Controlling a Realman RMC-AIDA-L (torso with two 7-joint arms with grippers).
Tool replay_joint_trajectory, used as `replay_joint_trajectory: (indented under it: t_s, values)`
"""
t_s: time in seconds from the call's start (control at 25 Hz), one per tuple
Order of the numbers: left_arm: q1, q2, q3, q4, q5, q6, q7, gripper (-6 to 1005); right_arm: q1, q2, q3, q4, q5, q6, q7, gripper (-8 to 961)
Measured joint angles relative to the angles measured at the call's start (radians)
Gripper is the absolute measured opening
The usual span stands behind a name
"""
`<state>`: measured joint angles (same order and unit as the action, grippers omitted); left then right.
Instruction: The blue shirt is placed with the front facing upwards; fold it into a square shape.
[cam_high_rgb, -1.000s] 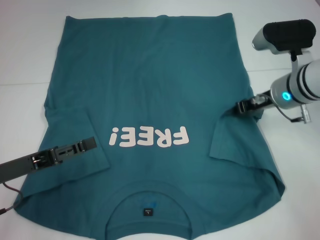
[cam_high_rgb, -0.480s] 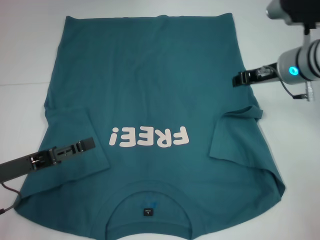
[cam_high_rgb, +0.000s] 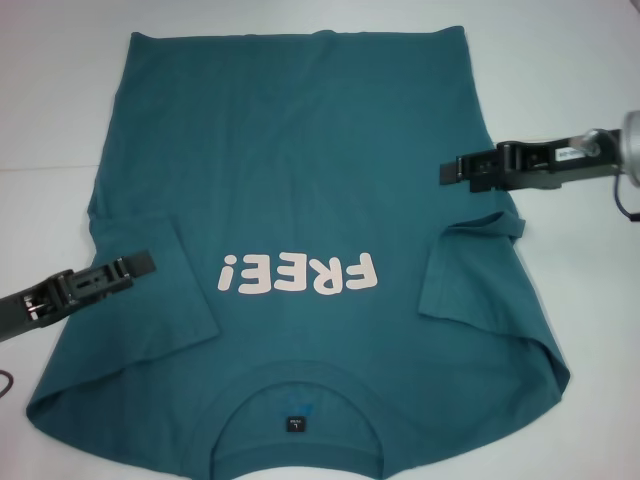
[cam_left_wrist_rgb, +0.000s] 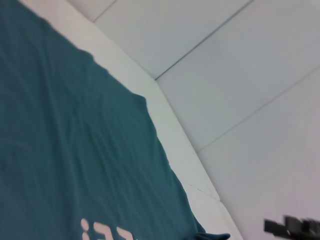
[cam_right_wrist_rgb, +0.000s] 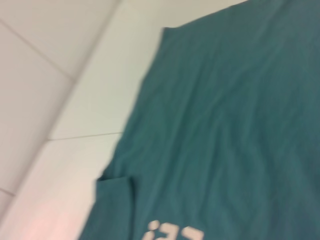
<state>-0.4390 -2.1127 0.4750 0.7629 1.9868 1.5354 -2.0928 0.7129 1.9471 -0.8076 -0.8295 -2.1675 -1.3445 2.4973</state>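
The blue shirt (cam_high_rgb: 300, 150) lies flat on the table, front up, with pale "FREE!" lettering (cam_high_rgb: 300, 273) and its collar (cam_high_rgb: 296, 420) toward me. Both sleeves are folded inward onto the body, the left sleeve (cam_high_rgb: 165, 300) and the right sleeve (cam_high_rgb: 470, 270). My left gripper (cam_high_rgb: 143, 264) hovers over the shirt's left edge, above the folded left sleeve. Over the shirt's right edge, just beyond the folded right sleeve, is my right gripper (cam_high_rgb: 448, 171). Neither holds cloth. The wrist views show the shirt (cam_left_wrist_rgb: 60, 150) (cam_right_wrist_rgb: 240, 125) from above.
The white table (cam_high_rgb: 60, 100) surrounds the shirt on the left, right and far sides. A seam line crosses the table at the right (cam_high_rgb: 570, 140). In the left wrist view the right arm's gripper (cam_left_wrist_rgb: 292, 227) shows far off.
My left gripper has drawn back leftward over the folded left sleeve. My right gripper has left the right sleeve, moved toward the far side and reached in over the shirt's right edge.
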Motion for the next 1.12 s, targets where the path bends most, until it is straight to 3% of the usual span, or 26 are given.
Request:
replay_joint_trajectory:
  t_s: [0.12,0.32,0.56,0.88,1.12]
  values:
    - [0.004,0.01,0.0,0.013,0.007,0.013,-0.101,721,-0.042,-0.005,0.032,0.0,0.058,-0.07,-0.04,508]
    - [0.008,0.024,-0.001,0.036,0.065,0.033,-0.262,721,-0.105,-0.012,0.102,-0.001,0.083,-0.158,-0.09,753]
    - [0.008,0.036,-0.016,0.089,0.21,0.038,-0.393,721,-0.135,-0.034,0.137,0.002,0.082,-0.19,-0.091,897]
    - [0.011,0.056,-0.111,0.127,0.343,0.057,-0.441,720,-0.128,-0.034,0.13,0.009,0.078,-0.193,-0.092,897]
    - [0.015,0.06,-0.131,0.134,0.393,0.044,-0.436,721,-0.124,-0.032,0.129,0.009,0.078,-0.192,-0.091,897]
